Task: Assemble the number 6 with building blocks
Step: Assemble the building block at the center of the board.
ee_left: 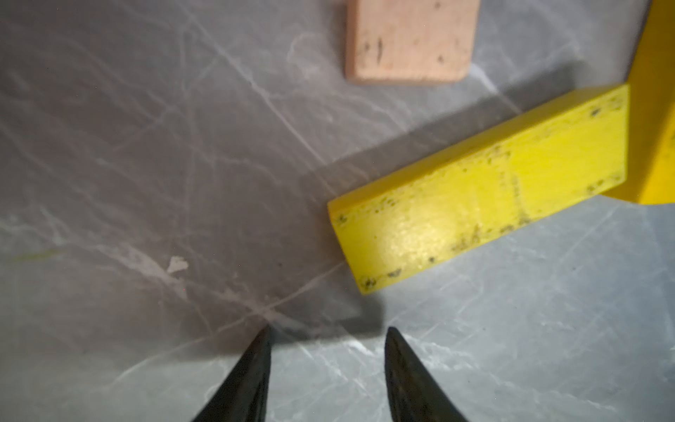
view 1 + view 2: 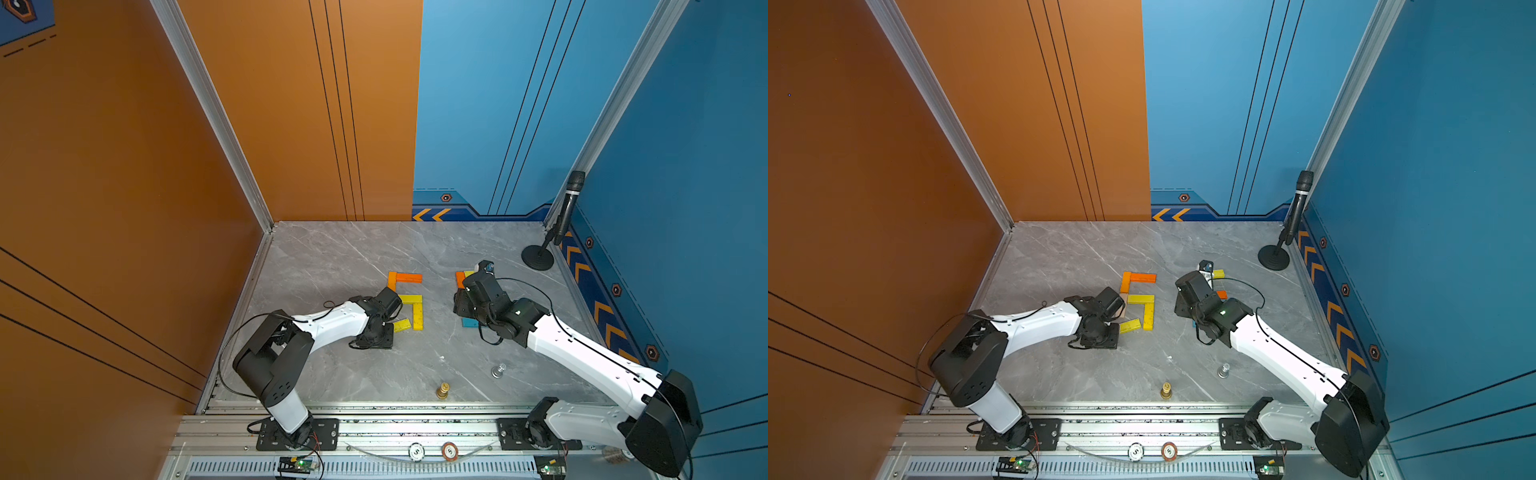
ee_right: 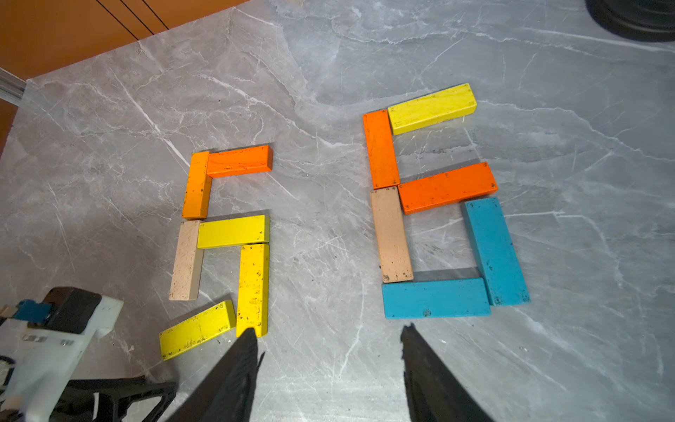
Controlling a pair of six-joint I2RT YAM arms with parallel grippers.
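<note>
Two block figures lie on the table (image 3: 328, 73). The finished 6 (image 3: 447, 187) sits ahead of the right gripper (image 3: 330, 329): a yellow top, two orange planks, a tan one and two teal ones closing the loop, each touching the next. In both top views the right arm (image 2: 582, 345) covers most of it. The right gripper hangs above the table, jaws apart with nothing between them.

The second 6 (image 3: 233, 232) lies beside it, nearer the left arm (image 2: 332, 324) (its loop is not closed). Two orange planks form the top and upper side, a tan plank (image 1: 411, 40) the lower side, a yellow one the middle bar and a yellow side plank (image 3: 252, 288) the opposite side. The bottom plank (image 1: 478, 190), also yellow, lies tilted. One end touches the foot of the side plank, while the other swings away from the tan plank and leaves a gap. The left gripper (image 1: 328, 330) is low over the table near that loose end, jaws spread over bare table, gripping nothing.

A gold piece (image 2: 442, 390) and a silver piece (image 2: 498, 370) stand well apart from the blocks.
</note>
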